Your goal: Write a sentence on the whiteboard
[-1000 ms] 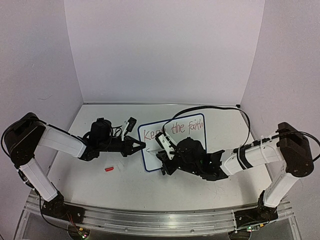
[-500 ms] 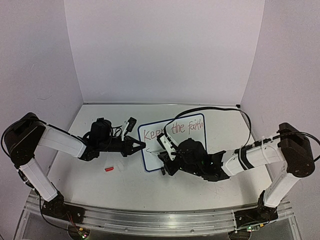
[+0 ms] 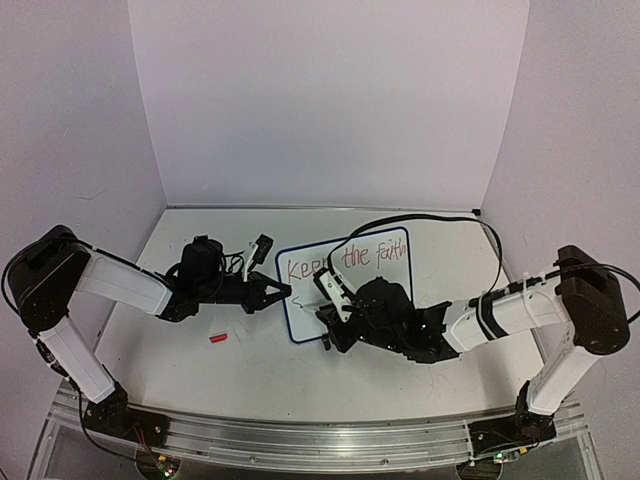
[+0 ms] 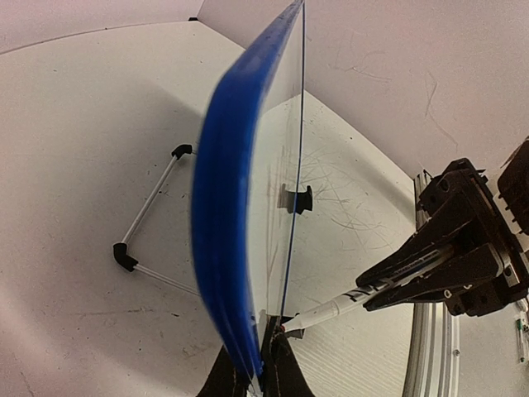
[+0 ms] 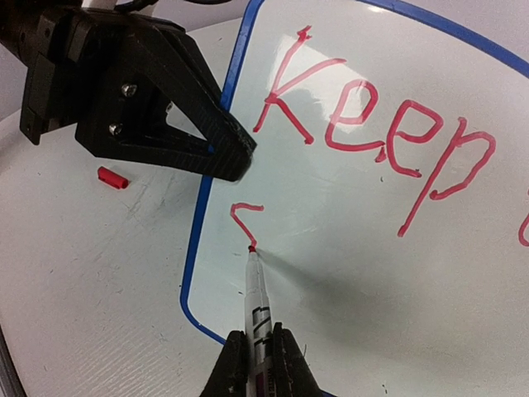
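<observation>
The whiteboard (image 3: 298, 312) sits at the middle of the top view, on the white table (image 3: 200, 370) between the two arms. In the right wrist view it fills the right and centre of the frame (image 5: 347, 215). In the left wrist view it shows edge-on, as a blue rim (image 4: 227, 215) running from the top down to the bottom centre.

The sentence (image 3: 350, 258) runs in red along the upper part of the board; "Keep" (image 5: 355, 124) is plain in the right wrist view, and "the faith" follows it in the top view. Below "Keep", a short hooked red stroke (image 5: 244, 217) begins a second line.

The left gripper (image 3: 283, 292) is clenched on the board's left rim, its black fingers (image 5: 235, 157) pinching the blue edge left of that stroke; the same grip shows at the bottom of its own view (image 4: 256, 372).

The right gripper (image 3: 335, 308) is clamped around a white marker (image 5: 258, 306), seen at the bottom centre of its view (image 5: 256, 368). The marker's red tip touches the board at the lower end of the hooked stroke.

A small red cap (image 3: 219, 339) lies on the table, left of the board and apart from it
</observation>
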